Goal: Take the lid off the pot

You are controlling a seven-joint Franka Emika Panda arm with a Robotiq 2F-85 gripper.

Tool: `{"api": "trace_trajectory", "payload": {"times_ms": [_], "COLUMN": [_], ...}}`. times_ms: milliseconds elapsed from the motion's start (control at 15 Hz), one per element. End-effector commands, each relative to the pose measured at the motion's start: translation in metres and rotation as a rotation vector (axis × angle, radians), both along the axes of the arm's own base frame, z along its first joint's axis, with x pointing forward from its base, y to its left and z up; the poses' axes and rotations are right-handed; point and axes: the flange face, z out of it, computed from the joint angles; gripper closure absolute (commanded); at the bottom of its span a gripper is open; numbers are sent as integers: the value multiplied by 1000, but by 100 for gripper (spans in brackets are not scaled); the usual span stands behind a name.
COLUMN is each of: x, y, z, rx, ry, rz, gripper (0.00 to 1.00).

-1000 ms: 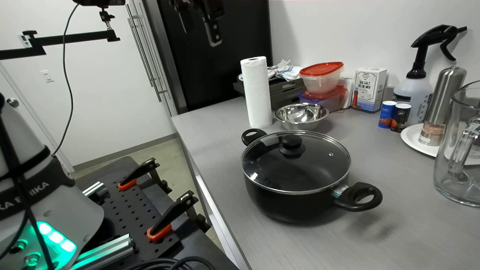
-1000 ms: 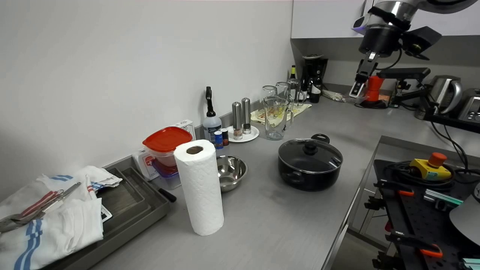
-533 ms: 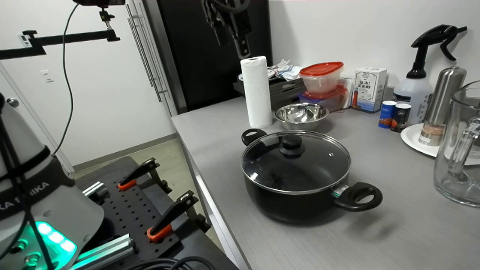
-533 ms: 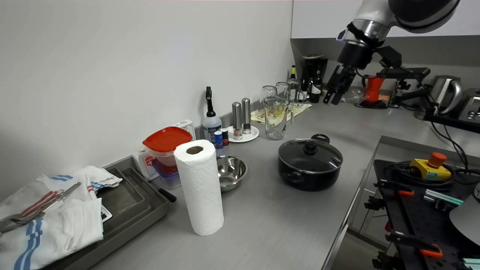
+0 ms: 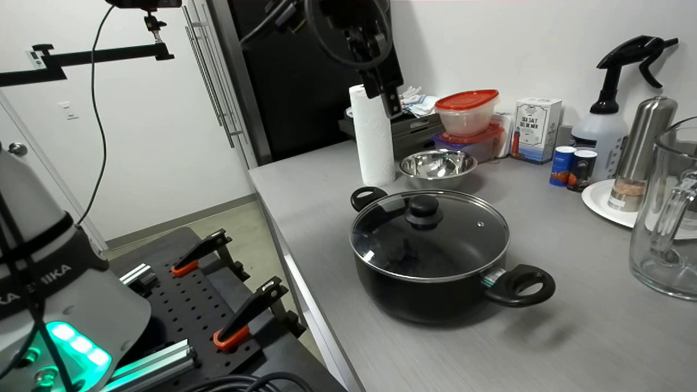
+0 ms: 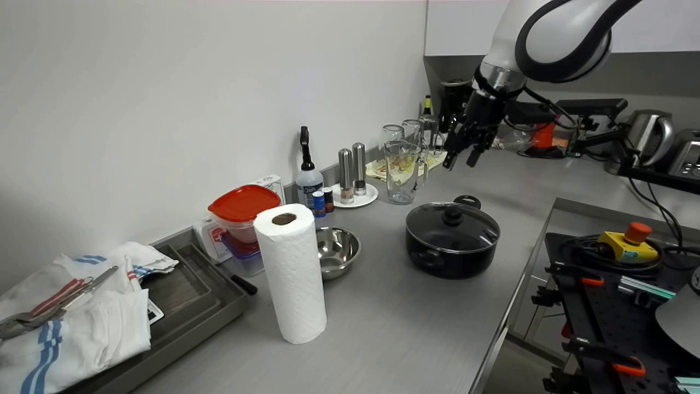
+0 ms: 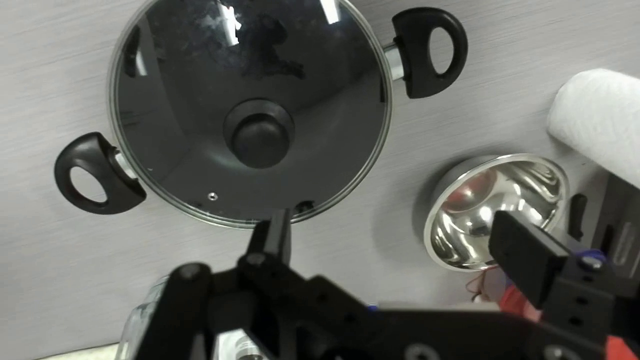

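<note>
The lid (image 5: 463, 234), clear glass with a metal rim and black knob, rests flat on the pot (image 5: 430, 302), which is black with two loop handles. Both exterior views show the lid (image 6: 473, 227) seated on the pot (image 6: 454, 265). My gripper (image 5: 383, 102) is open and empty, in the air above the pot's level and apart from the lid. In an exterior view the gripper (image 6: 461, 157) appears above and beyond the pot. In the wrist view the gripper's (image 7: 392, 225) fingers are wide apart, and the lid (image 7: 325, 150) and its knob show whole-width above them.
A steel bowl (image 6: 339, 254) and a paper towel roll (image 6: 290, 273) stand near the pot. A glass pitcher (image 5: 667, 228), a white plate (image 6: 358, 198) with steel mills, a spray bottle (image 6: 310, 178) and red-lidded containers (image 5: 467, 106) line the wall. A grey tray (image 6: 219, 306) holds towels.
The arm and gripper have moved lower and nearer the pot, to the right in one exterior picture and to the left in another. The pot and lid have not moved.
</note>
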Motion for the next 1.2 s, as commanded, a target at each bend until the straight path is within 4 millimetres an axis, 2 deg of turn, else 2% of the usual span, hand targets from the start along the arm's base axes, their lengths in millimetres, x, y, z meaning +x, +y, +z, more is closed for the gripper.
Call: {"api": "trace_trajectory", "payload": {"times_ms": [0, 400, 1133], "x": [21, 30, 56], "y": [-17, -40, -53], "z": [-21, -52, -101], "rx": [-41, -82, -73], "ry": [32, 124, 240], "rz": [-93, -186, -255], "gripper": [0, 0, 0]}}
